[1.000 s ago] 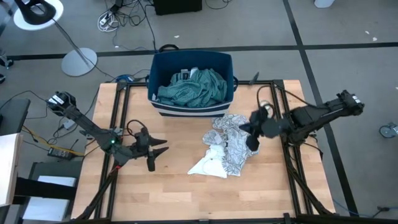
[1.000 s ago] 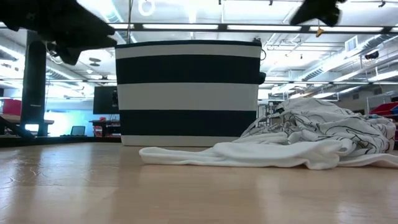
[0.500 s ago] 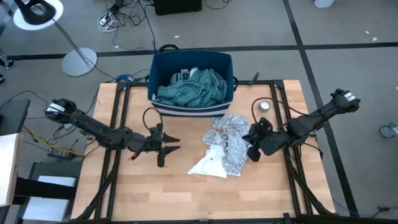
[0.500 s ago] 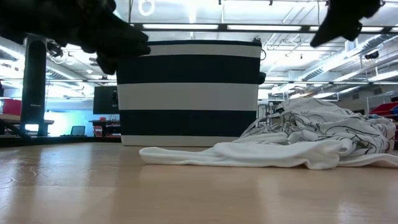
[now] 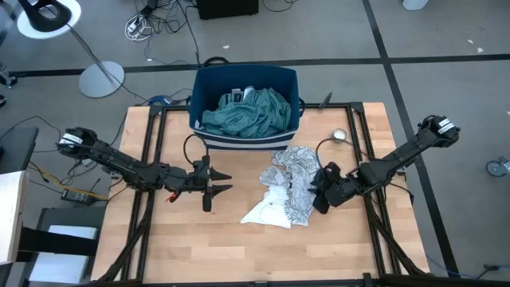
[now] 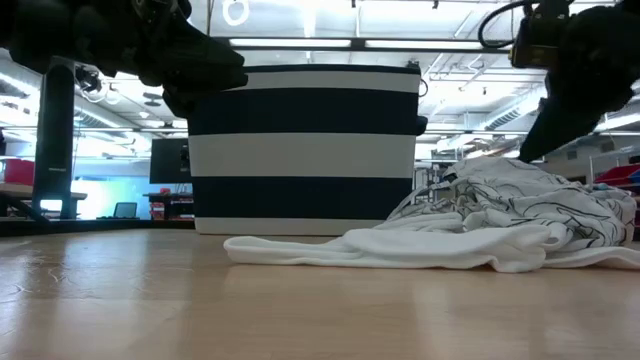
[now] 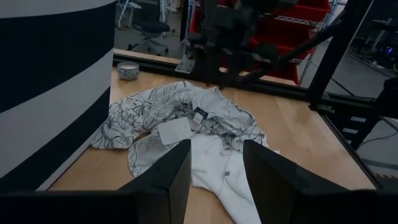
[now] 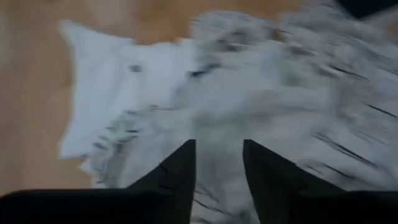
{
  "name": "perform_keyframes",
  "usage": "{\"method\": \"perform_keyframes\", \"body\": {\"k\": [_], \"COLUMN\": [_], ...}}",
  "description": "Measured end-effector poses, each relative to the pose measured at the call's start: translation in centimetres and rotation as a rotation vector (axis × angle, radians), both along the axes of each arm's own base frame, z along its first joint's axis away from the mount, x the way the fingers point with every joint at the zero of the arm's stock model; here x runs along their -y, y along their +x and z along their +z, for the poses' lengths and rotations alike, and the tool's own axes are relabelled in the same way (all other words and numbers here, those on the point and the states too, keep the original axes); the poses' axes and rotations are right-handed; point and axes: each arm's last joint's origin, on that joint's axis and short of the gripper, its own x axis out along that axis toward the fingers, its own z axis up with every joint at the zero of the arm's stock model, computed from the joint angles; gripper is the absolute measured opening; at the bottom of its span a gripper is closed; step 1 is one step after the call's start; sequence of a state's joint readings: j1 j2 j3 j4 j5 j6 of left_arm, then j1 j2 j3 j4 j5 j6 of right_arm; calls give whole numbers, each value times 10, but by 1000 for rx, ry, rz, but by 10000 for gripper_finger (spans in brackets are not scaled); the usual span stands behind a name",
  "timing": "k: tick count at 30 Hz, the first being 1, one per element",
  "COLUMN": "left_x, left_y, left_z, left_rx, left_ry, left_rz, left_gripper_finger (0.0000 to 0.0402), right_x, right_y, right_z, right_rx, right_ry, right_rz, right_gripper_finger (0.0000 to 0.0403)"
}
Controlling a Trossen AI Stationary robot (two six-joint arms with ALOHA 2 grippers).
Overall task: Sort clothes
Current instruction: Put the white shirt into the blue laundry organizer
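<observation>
A white-and-grey patterned cloth (image 5: 287, 188) lies crumpled on the wooden table (image 5: 199, 239), just in front of the bin, with a white part spread flat toward the near edge (image 6: 400, 250). My right gripper (image 5: 317, 199) stands open low over the cloth's right side (image 8: 249, 81), and I see no touch. My left gripper (image 5: 225, 182) hovers open to the left of the cloth, pointing at it (image 7: 186, 124). A teal striped cloth (image 5: 247, 112) lies heaped in the dark blue bin (image 5: 195, 100).
The blue-and-white striped bin (image 6: 300, 150) stands at the table's far middle. A small round tin (image 5: 339, 135) sits at the far right, beyond the cloth. Black frame rails (image 5: 151, 143) run along both sides. Bare wood lies near the front edge.
My right gripper has come down and toward the near edge, ending low over the patterned cloth's right side. My left gripper has moved right, toward the cloth, and now holds still. The cloth has not moved.
</observation>
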State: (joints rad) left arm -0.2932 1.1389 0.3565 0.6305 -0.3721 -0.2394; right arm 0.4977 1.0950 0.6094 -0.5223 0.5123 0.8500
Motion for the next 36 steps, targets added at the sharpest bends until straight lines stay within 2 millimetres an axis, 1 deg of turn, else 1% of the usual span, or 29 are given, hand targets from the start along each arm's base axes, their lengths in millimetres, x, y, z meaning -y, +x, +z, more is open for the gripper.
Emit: {"method": "perform_keyframes", "body": {"k": [2, 5, 7, 9, 11, 13, 14, 15, 16, 19, 23, 30, 34, 36], "left_x": [0, 0, 0, 0, 0, 0, 0, 0, 0, 0, 0, 0, 0, 0], "left_y": [0, 0, 0, 0, 0, 0, 0, 0, 0, 0, 0, 0, 0, 0], "left_z": [0, 0, 0, 0, 0, 0, -1, 0, -1, -2, -2, -2, -2, -2], "left_rx": [-2, -2, -3, -3, -3, -3, -4, -3, -4, -15, -17, -17, -17, -17], "left_ry": [1, -3, -4, -5, -6, -8, -14, -22, -24, -22, -27, -27, -27, -27], "left_rz": [0, 1, 1, 1, 1, 1, 2, 3, 4, 4, 5, 5, 5, 5], "left_gripper_finger": [151, 151, 151, 151, 151, 151, 151, 151, 151, 151, 151, 151, 151, 151], "right_x": [-3, -4, -3, -2, -2, -3, -4, -5, -6, -7, -7, -1, 5, 10], "right_y": [5, 10, 13, 17, 19, 22, 23, 25, 28, 33, 37, 42, 45, 44], "right_z": [-8, -21, -28, -36, -40, -41, -39, -36, -31, -11, 30, 119, 173, 199], "right_rx": [22, 7, -16, -53, -78, -88, -90, -87, -80, -69, -71, 1, 112, 176], "right_ry": [-14, -66, -89, -98, -99, -112, -120, -129, -141, -172, -233, -419, -509, -534], "right_rz": [62, 114, 116, 112, 126, 144, 156, 173, 192, 215, 236, 244, 243, 218], "right_gripper_finger": [144, 165, 172, 167, 139, 86, 52, 28, 17, 16, 7, 5, 3, 3]}}
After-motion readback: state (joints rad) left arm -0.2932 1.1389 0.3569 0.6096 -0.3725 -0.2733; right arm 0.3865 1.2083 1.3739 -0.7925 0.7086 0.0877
